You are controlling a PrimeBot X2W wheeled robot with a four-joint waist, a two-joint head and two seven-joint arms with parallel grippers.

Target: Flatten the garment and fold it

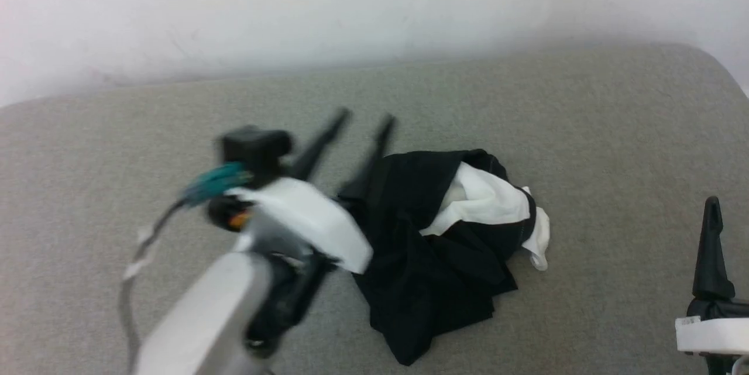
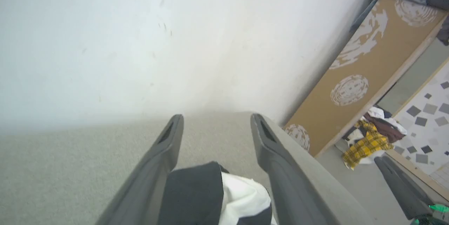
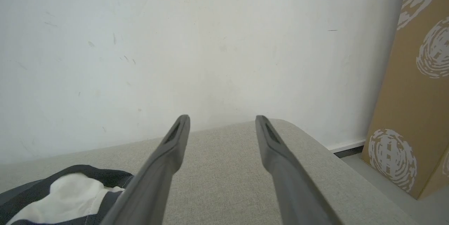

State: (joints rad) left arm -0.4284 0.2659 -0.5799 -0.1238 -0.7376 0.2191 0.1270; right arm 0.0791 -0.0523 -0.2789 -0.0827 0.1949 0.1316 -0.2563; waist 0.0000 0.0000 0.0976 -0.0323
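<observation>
The garment (image 1: 445, 234) lies crumpled in a heap on the grey cushion (image 1: 585, 147), mostly black folds with a white patch on top. My left gripper (image 1: 364, 116) is blurred and hovers at the heap's left edge, its fingers spread open and empty. In the left wrist view the garment (image 2: 210, 197) sits low between the open left gripper (image 2: 216, 118) finger bases, not pinched. One finger (image 1: 711, 246) of my right gripper stands at the lower right, apart from the cloth. In its own view the right gripper (image 3: 222, 118) is open and empty, with the garment (image 3: 70, 190) at the lower left.
A white wall (image 1: 374, 6) runs behind the cushion. The cushion's rounded edge (image 3: 301, 126) drops off at the right. A brown board (image 2: 368, 70) with white swirls leans past that edge. A pile of clothes (image 2: 368, 144) with yellow plaid lies on the floor.
</observation>
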